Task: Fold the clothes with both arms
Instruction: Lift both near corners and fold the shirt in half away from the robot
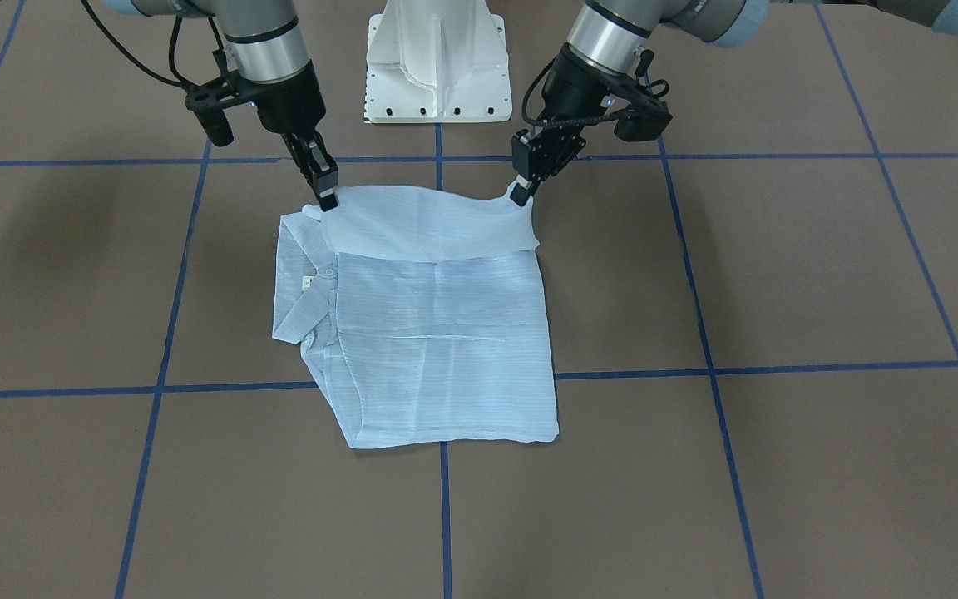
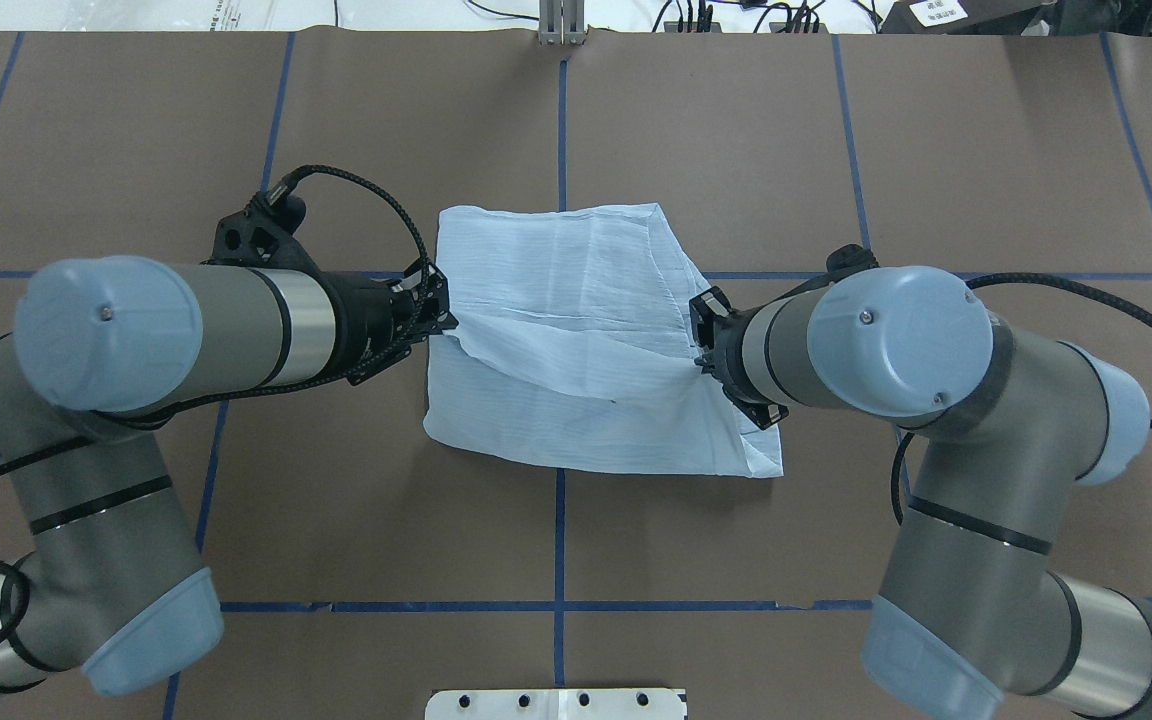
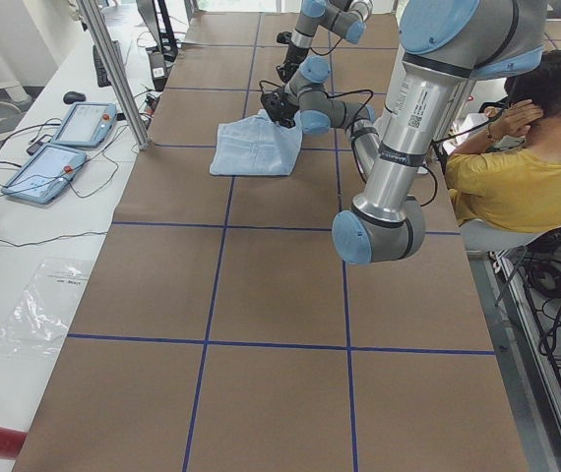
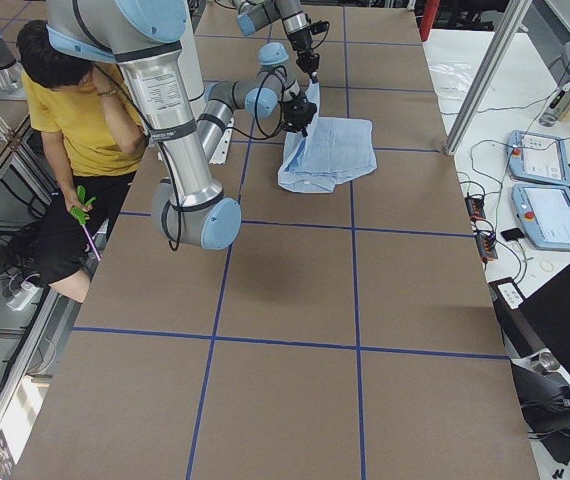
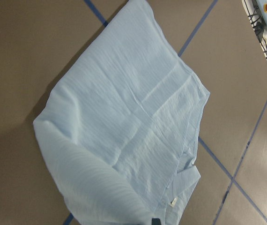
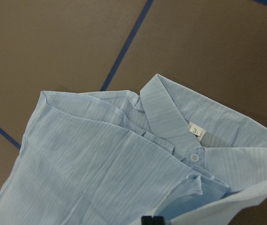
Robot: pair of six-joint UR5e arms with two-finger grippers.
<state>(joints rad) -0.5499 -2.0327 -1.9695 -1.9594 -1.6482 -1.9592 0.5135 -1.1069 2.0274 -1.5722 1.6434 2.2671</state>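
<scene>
Item: shirt, pale blue, thin, faintly striped, long-sleeved, collared. Folded to a rough rectangle, it lies at the middle of the table in front of the white pedestal base, across the centre line of the blue tape grid.

Orientation: collar on the robot's right. A small white neck label marked "3" shows inside the collar, with a white button just below it.

Condition: the far part lies flat on the table. The edge nearest the robot is raised off the surface and stretched as a band between the two grippers, hanging over the flat layers.

Left gripper: fingers clamped on the raised edge at the corner on the robot's left, pointing down and inward.

Right gripper: fingers clamped on the raised edge at the collar-side corner, pointing down.

Arms: the left arm and the right arm both reach inward over the table from opposite sides.

Surroundings: brown table covering; two teach pendants on the white bench along the far side; a seated person in a yellow top beside the robot
</scene>
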